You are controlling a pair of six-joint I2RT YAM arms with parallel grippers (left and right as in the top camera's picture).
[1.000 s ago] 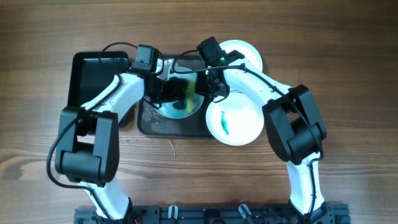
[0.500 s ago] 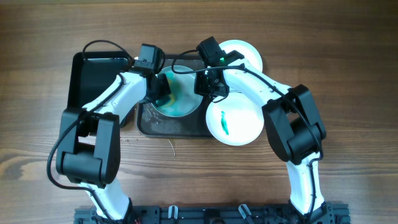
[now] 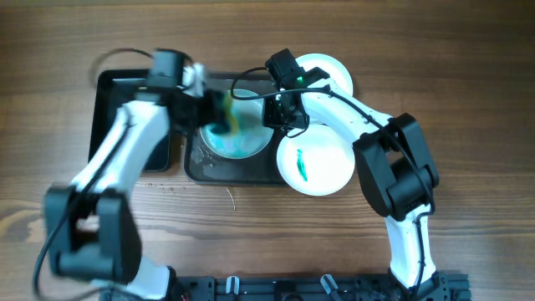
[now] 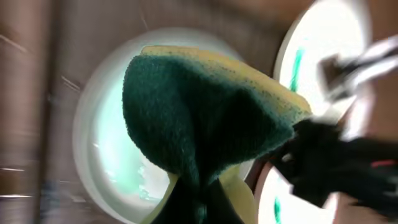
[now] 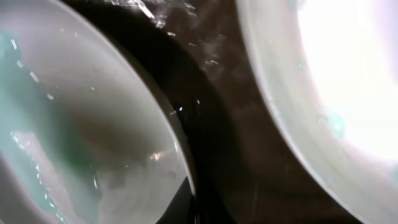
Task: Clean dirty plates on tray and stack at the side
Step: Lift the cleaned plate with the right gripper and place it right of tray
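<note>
The scrubbing has stopped and the sponge is being lifted away, by the look of it. The left gripper (image 3: 206, 109) is clenched on a sponge (image 4: 205, 118), green scouring face up, above the wet plate (image 3: 242, 142), which lies in the tray (image 3: 230, 173) with a pale teal wash across its middle. The right gripper (image 3: 280, 115) is clamped shut at that plate's right rim, apparently pinning it so it cannot slide under the sponge.

Two more plates wait to the right. The streaked plate (image 3: 322, 171) has a green smear at its centre, and the far plate (image 3: 333, 71) lies behind it. I see no cleaned stack at the side, so I judge the job to be early.

Next, I reckon, the sponge goes to the black container on the left. Then the plate must be lifted by its rim and set down off the tray, with care, since it looks wet and slippery.

The left arm is badly blurred from above, so exactly where the sponge hangs is unclear. The right wrist camera shows only the rim, dark wet tray and glare, with its own fingers barely in shot. Whether the two right-hand plates rest on the tray or overhang it I cannot tell, nor whether the far plate is clean. A black container (image 3: 125, 109) lies left of the tray.
</note>
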